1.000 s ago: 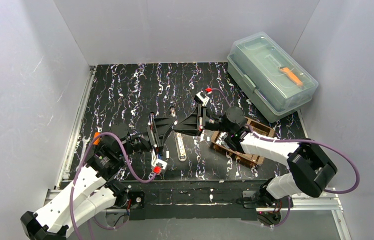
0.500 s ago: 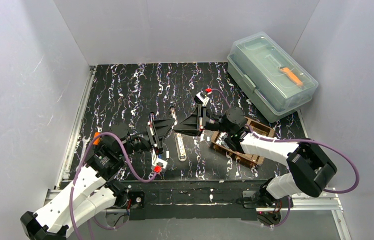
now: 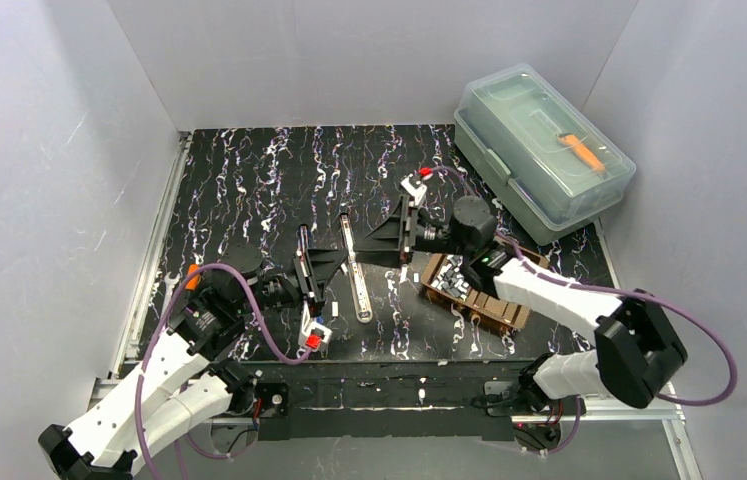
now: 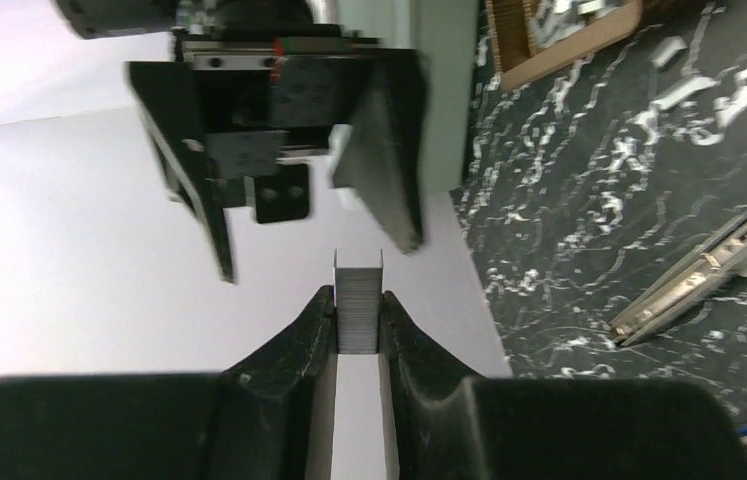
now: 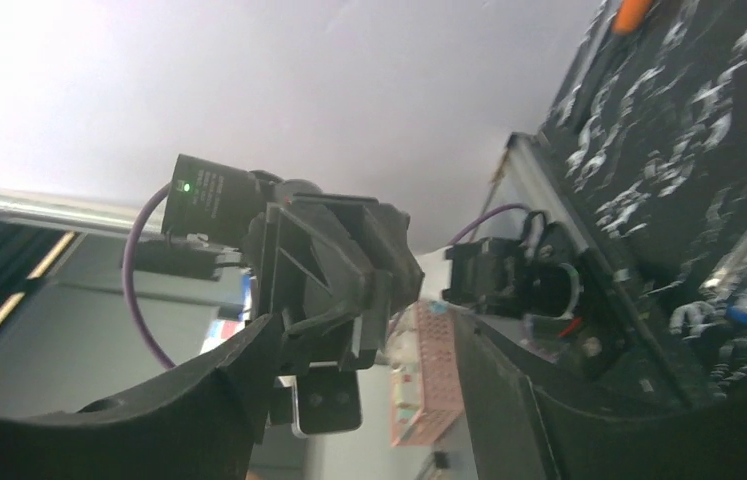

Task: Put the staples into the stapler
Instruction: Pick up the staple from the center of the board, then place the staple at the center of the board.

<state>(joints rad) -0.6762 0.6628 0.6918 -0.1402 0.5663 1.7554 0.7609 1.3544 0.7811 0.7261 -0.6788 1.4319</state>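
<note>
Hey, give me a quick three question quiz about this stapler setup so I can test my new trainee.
1. True or false: the left gripper pinches a staple strip.
2. Most spare staples sit in: A the wooden tray, B a glass jar, C a paper cup.
3. Which gripper stands open and empty?
Key: 1 true; 2 A; 3 the right gripper.

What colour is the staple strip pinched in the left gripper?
Silvery grey; the staple strip shows best in the left wrist view.
</note>
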